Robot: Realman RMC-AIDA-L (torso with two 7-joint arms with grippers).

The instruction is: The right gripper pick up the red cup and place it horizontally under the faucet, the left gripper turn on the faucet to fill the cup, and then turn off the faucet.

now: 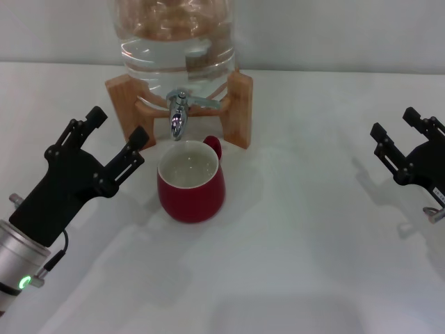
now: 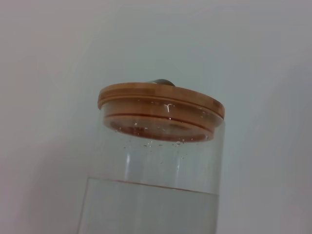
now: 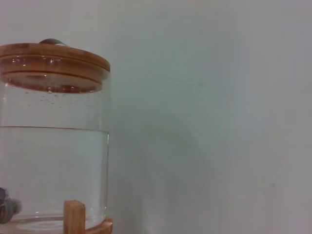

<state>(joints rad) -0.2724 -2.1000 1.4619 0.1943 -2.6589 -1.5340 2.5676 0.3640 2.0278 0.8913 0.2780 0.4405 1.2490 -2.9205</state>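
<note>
The red cup stands upright on the white table right under the faucet, its handle toward the back right, with no liquid visible inside. The chrome faucet sticks out of the clear water jug, spout pointing down over the cup. My left gripper is open and empty, left of the cup and faucet, touching neither. My right gripper is open and empty at the far right, well away from the cup. Neither wrist view shows the cup or any fingers.
The jug sits on a wooden stand at the back centre. Its wooden lid shows in the left wrist view and in the right wrist view. White table spreads in front.
</note>
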